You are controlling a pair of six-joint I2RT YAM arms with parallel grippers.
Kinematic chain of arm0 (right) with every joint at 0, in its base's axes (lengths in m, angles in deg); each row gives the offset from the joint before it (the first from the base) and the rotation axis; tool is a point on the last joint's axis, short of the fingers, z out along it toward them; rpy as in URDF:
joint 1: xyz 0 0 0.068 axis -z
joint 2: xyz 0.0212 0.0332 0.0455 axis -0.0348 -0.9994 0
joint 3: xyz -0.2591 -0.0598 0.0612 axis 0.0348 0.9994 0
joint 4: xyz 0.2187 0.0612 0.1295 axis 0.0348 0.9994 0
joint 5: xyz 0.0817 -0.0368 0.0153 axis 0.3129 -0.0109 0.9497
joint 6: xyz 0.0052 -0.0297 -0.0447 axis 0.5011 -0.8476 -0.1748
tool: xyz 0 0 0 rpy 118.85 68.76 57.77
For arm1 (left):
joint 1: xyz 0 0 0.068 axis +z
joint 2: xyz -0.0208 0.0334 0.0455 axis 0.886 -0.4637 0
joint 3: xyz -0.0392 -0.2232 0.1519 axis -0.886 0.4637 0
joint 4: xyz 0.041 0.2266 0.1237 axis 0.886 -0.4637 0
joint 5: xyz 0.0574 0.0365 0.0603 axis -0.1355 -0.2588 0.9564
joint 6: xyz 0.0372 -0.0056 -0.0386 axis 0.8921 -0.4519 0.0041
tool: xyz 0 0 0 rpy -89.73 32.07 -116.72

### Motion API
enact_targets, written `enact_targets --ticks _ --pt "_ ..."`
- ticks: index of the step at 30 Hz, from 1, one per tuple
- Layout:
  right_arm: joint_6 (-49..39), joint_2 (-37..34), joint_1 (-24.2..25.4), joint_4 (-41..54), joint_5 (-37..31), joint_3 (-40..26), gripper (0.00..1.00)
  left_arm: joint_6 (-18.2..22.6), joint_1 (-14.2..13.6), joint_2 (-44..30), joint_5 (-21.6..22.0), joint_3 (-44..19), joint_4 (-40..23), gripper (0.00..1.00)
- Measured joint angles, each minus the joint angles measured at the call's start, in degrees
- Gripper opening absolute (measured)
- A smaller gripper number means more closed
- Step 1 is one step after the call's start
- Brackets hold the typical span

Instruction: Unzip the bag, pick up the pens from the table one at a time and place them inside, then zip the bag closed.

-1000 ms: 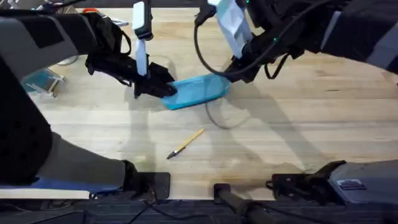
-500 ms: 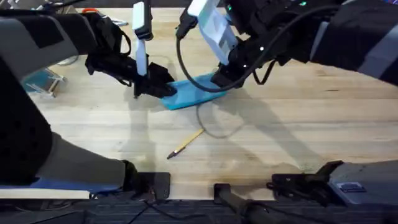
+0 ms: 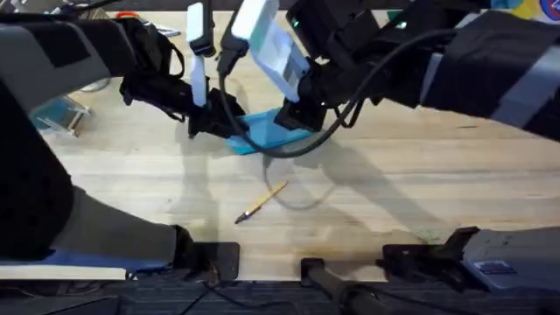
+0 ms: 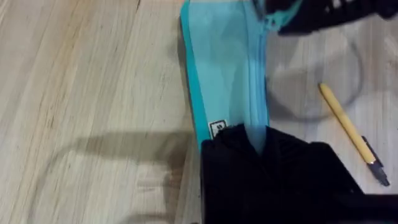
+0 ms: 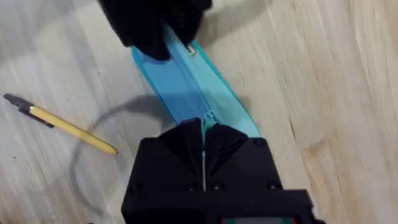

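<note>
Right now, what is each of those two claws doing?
Left gripper: closed on one end of the bag.
Right gripper: closed on the bag's zipper line.

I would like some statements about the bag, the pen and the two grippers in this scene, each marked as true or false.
1. The left gripper is clamped on one end of the bag. True.
2. The tan pen lies inside the bag. False: it lies on the table, apart from the bag.
3. The right gripper is shut on the bag's zipper line. True.
4. The bag is red. False: it is light blue.
</note>
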Motion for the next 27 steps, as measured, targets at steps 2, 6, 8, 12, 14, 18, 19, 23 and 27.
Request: enact_targets --ticks 2,6,8,12,14,18,19,23,27 --pt "-0.01 0.0 -0.96 -0.52 -0.36 0.0 0.031 0.0 0.02 0.01 0.14 0.0 0.0 0.041" --pt "-0.02 0.0 -2.3 -2.02 -0.89 0.0 0.031 0.0 0.02 0.0 0.41 -0.04 -0.02 0.041" --pt "-0.02 0.01 -2.95 -2.98 -1.22 0.0 0.031 0.0 0.02 0.0 0.46 -0.04 -0.07 0.041" --pt "-0.01 0.0 -4.19 -4.13 -1.66 0.0 0.031 0.0 0.17 0.0 0.8 -0.11 -0.19 0.041" --pt "-0.02 0.0 -4.84 -4.67 -1.76 0.02 0.031 0.02 0.3 0.0 0.94 -0.11 -0.17 0.041" --pt "-0.01 0.0 -6.04 -5.23 -1.86 0.02 0.031 0.0 0.46 0.0 1.63 -0.11 -0.2 0.041" --pt "-0.02 0.0 -6.26 -5.23 -1.84 0.02 0.031 0.0 0.46 0.0 1.7 -0.11 -0.22 0.041" --pt "0.0 0.0 -6.75 -5.21 -1.82 0.02 0.031 0.02 0.46 0.0 1.9 -0.11 -0.2 0.041" --pt "0.0 -0.01 -6.88 -5.0 -1.79 0.02 0.031 0.02 0.46 0.0 1.95 -0.11 -0.2 0.041"
